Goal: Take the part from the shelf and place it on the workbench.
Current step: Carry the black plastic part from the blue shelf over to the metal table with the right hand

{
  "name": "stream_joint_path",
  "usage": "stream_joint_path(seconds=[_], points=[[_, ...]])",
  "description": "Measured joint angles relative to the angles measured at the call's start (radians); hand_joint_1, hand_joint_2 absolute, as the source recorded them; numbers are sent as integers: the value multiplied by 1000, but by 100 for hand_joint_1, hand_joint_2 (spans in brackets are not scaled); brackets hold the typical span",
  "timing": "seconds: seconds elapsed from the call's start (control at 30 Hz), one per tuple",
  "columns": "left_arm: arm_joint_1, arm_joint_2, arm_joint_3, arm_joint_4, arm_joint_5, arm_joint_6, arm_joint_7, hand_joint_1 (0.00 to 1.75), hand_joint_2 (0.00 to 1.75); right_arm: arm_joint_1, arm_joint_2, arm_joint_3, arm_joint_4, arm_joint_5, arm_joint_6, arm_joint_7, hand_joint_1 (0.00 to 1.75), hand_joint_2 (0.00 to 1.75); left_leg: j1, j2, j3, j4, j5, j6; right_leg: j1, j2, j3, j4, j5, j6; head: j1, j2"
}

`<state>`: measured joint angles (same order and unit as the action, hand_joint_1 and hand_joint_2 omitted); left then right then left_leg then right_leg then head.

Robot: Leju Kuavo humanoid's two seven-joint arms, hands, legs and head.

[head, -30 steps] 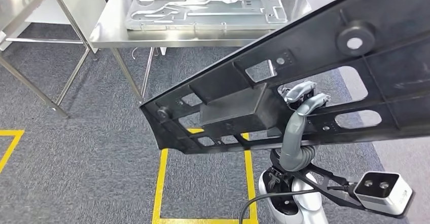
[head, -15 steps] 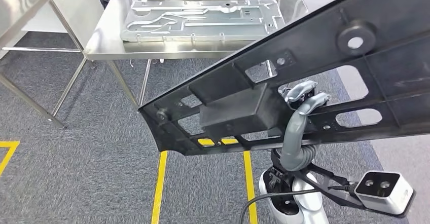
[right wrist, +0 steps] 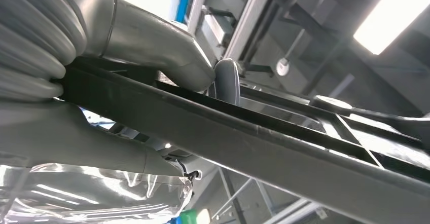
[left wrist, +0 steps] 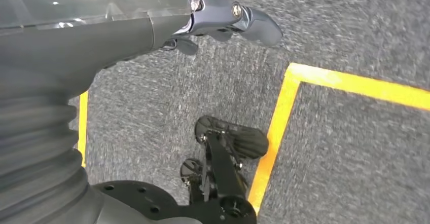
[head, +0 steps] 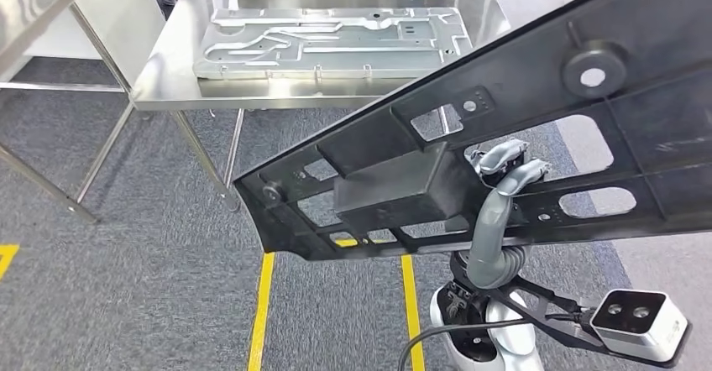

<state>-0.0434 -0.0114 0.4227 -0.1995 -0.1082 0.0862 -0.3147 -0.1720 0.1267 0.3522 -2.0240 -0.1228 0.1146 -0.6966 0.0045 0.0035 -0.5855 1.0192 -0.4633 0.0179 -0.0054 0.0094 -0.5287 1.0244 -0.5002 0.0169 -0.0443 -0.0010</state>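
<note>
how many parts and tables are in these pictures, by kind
black plastic parts: 1, the black frame part, held by the right robot hand
metal parts: 1, the stamped metal plate, lying on a table
steel tables: 2, the workbench and a second table
total: 4

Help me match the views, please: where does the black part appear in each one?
Head view: the black part slants from lower centre to the upper right corner.
Left wrist view: the part is not there; carpet with a yellow line.
Right wrist view: the part crosses as a dark bar from the left edge to the lower right.
Shared landmark: the right hand gripping the part.
</note>
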Motion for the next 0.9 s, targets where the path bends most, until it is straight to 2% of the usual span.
stream_joint_path(seconds=[0.07, 0.1, 0.17, 0.2, 0.23, 0.27, 0.33, 0.37, 0.43, 0.47, 0.53, 0.6, 0.7, 0.73, 0.77, 0.8, 0.87, 0.9], points=[[-2, -1, 0, 0, -2, 0, 0, 0, 175, 0, 1, -1, -6, 0, 8, -1, 175, 175, 4, -1, 17, -5, 1, 11, -1, -2, -12, 41, -22, 11, 0, 0], [-4, -1, 0, 0, -4, 0, 0, 0, 175, 0, 2, -1, -9, -2, 11, -1, 175, 175, 5, -1, 23, -7, -1, 15, -2, -3, -37, 85, -46, 13, 0, 0], [-9, -1, 1, 0, -8, 0, 0, 0, 175, 2, 2, -3, -10, -8, 18, -1, 175, 175, 3, -1, 28, -6, -8, 20, -3, -4, -113, 202, -93, 17, 0, 0], [-10, -1, 1, 0, -9, 0, 0, 0, 175, 5, 3, -4, -10, -13, 22, 0, 175, 175, 1, 0, 31, -6, -12, 21, -4, -4, -147, 245, -102, 18, 0, 0], [-10, -1, 1, 0, -11, 0, 0, 0, 175, 6, 3, -7, -10, -18, 29, 0, 175, 175, 0, 2, 36, -6, -17, 21, -4, -4, -164, 253, -90, 19, 0, 0], [-10, -1, 1, 0, -14, 0, 0, 0, 175, 7, 4, -11, -10, -23, 36, 0, 175, 175, -2, 5, 43, -6, -23, 21, -3, -5, -162, 224, -58, 17, 0, 0], [-11, -2, 1, 0, -17, 0, 1, 0, 175, 7, 5, -18, -10, -28, 49, 0, 175, 175, -4, 12, 60, -7, -36, 18, 3, -22, -118, 99, 25, 4, 0, 0], [-11, -2, 1, 0, -18, 0, 1, 0, 175, 6, 5, -21, -10, -29, 54, -1, 175, 175, -5, 16, 68, -8, -42, 14, 8, -34, -99, 46, 41, -3, 0, 0], [-12, -2, 3, 0, -19, 0, 2, 0, 175, 6, 7, -26, -12, -32, 62, -1, 175, 175, -6, 26, 80, -8, -50, 3, 16, -49, -84, 3, 39, -18, 0, 0], [-12, -1, 4, 0, -19, 0, 2, 0, 175, 6, 9, -28, -13, -33, 65, -1, 175, 175, -7, 30, 86, -4, -50, -4, 16, -46, -83, -2, 36, -24, 0, 0], [-13, -1, 5, 0, -20, 0, 3, 0, 175, 7, 14, -32, -16, -36, 67, -1, 175, 175, -7, 32, 93, 13, -53, -17, 10, -33, -66, -11, 50, -34, 0, 0], [-15, -1, 6, 0, -21, 0, 3, 0, 175, 5, 20, -35, -16, -37, 68, -1, 175, 175, -3, 21, 63, 79, -80, -25, 4, -23, -50, -15, 51, -39, 0, 0], [-13, -1, 8, 0, -22, 2, 3, 0, 175, 7, 25, -37, -17, -37, 67, -1, 175, 175, 5, 9, -48, 250, -157, -39, 1, -7, -43, -16, 43, -42, 0, 0], [-10, -1, 9, 0, -22, 2, 2, 0, 175, 9, 27, -38, -17, -37, 66, -1, 175, 175, 7, 9, -75, 274, -166, -43, 1, -2, -39, -16, 38, -41, 0, 0], [-8, 0, 10, 0, -23, 2, 2, 0, 175, 10, 28, -40, -17, -36, 65, -1, 175, 175, 9, 9, -87, 267, -156, -44, -1, 3, -33, -16, 33, -39, 0, 0], [-7, 0, 12, 0, -23, 2, 2, 0, 175, 11, 29, -41, -17, -36, 64, -1, 175, 175, 10, 9, -84, 227, -123, -44, -2, 6, -24, -16, 26, -36, 0, 0], [-5, 0, 16, 0, -25, 2, 2, 0, 175, 11, 30, -44, -17, -35, 63, -1, 175, 175, 11, 8, -54, 100, -27, -43, -3, 9, -6, -14, 11, -28, 0, 0], [-6, 0, 19, 0, -27, 2, 1, 0, 175, 11, 30, -45, -17, -35, 63, -1, 175, 175, 10, 8, -42, 53, -2, -38, -2, 10, 0, -13, 4, -22, 0, 0]])
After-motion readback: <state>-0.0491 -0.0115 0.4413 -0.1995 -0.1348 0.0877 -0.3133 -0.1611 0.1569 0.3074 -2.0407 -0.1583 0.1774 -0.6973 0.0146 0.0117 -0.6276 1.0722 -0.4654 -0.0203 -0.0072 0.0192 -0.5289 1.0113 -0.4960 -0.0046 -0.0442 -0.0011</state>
